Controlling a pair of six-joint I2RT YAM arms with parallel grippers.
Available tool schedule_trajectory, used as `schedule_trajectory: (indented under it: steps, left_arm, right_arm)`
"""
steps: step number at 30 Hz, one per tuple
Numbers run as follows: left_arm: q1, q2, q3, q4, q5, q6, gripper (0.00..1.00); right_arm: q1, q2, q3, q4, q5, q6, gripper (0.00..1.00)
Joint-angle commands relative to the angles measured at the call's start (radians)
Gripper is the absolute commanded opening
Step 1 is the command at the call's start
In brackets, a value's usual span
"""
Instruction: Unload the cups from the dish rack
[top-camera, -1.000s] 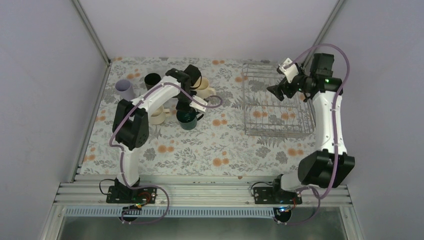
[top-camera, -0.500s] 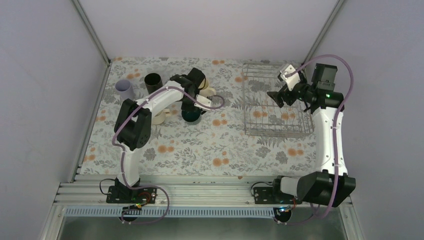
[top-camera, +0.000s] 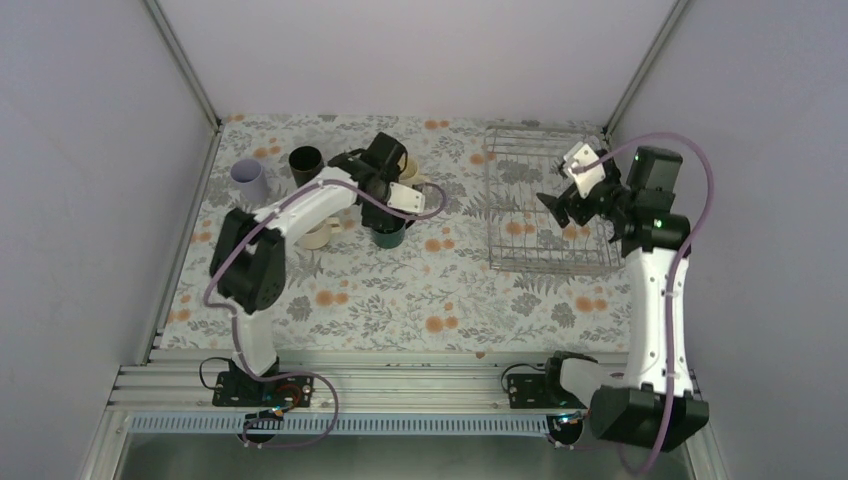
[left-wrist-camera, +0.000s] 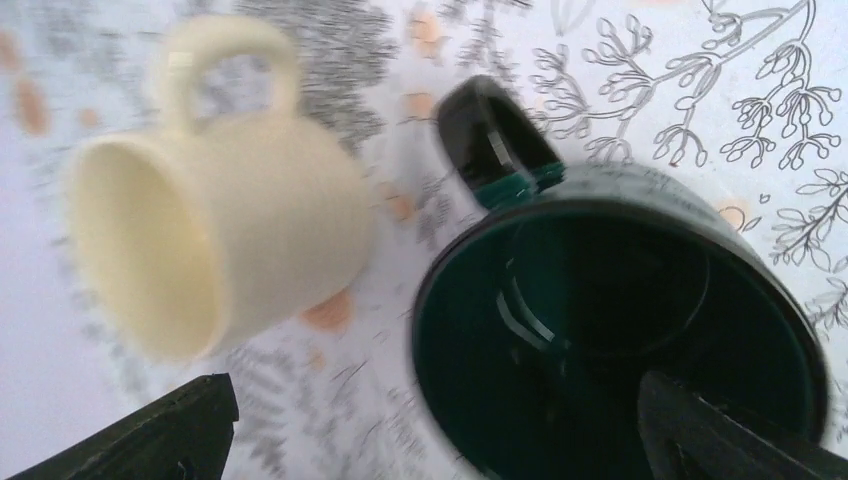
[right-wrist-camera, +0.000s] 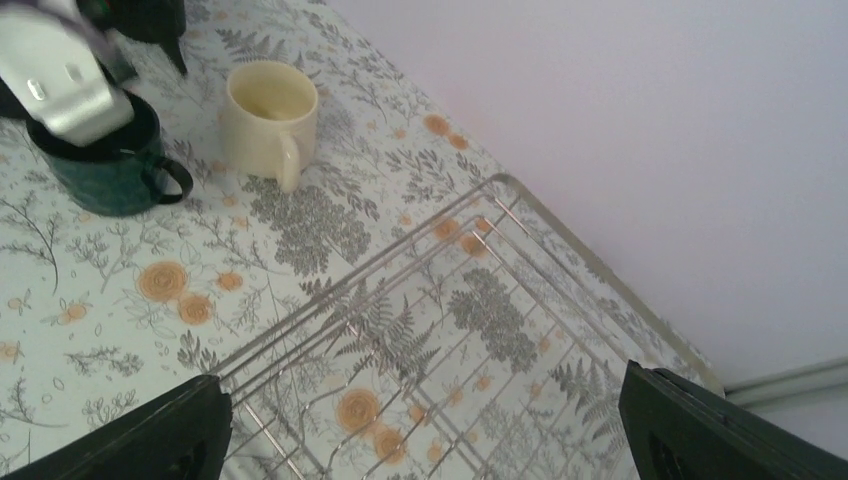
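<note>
I count five cups, all standing on the floral-printed cloth surface (top-camera: 440, 290), to the left of the one rectangular dish rack (top-camera: 545, 205) of thin silver wire. There are two glossy cream handled mugs. One (right-wrist-camera: 268, 115) stands just beside the green mug and the other (top-camera: 320, 236) is partly hidden by the left arm. The rest are a glossy dark green handled mug (left-wrist-camera: 620, 330), a tall black mug (top-camera: 305, 162) and a small handleless lavender cup (top-camera: 248, 178) near the far left corner.

My left end effector (left-wrist-camera: 437, 390) hangs over the green mug, fingers spread wide — one black finger (left-wrist-camera: 720, 440) over the mug's mouth, the other outside its wall. I cannot tell whether either touches. My right end effector (right-wrist-camera: 422, 378) hovers above the rack — fingers spread wide, gripping nothing.
</note>
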Motion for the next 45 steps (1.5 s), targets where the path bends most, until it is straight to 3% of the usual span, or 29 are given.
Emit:
schedule_trajectory:
  steps: [1,4,9,13,17,23,29,36,40,45]
  left_arm:
    - [0.003,-0.243,-0.029,0.132,-0.045,-0.113,1.00]
    - [0.054,-0.440,-0.163,0.277,-0.044,-0.212,1.00]
    - [0.203,-0.839,-0.529,0.546,0.011,-0.339,1.00]
    - [0.317,-1.142,-0.736,0.544,0.226,-0.457,1.00]
    - [0.324,-1.445,-1.058,0.702,0.117,-0.608,1.00]
    - [0.395,-1.723,-1.356,0.789,0.013,-0.753,1.00]
    - [0.423,-1.828,-1.481,0.852,-0.076,-0.927,1.00]
    - [0.429,-1.861,-1.504,0.783,-0.134,-1.020,1.00]
    - [0.428,-1.855,-1.520,0.759,-0.196,-1.049,1.00]
    - [0.428,-1.839,-1.523,0.769,-0.163,-1.042,1.00]
  right_arm:
    - [0.001,-0.127,-0.156,0.126,0.052,0.070,1.00]
    - [0.002,-0.235,-0.291,0.255,0.094,0.194,1.00]
    - [0.000,-0.429,-0.483,0.321,0.023,0.235,1.00]
    - [-0.002,-0.615,-0.642,0.424,0.037,0.314,1.00]
    - [-0.001,-0.786,-0.765,0.547,0.317,0.482,1.00]
    - [-0.001,-0.819,-0.813,0.560,0.421,0.562,1.00]
    - [-0.002,-0.959,-0.942,0.636,0.699,0.781,1.00]
    - [-0.002,-1.008,-1.004,0.576,0.247,0.600,1.00]
    - [-0.002,-0.984,-1.012,0.616,0.274,0.643,1.00]
    - [-0.002,-0.921,-0.991,0.607,0.343,0.675,1.00]
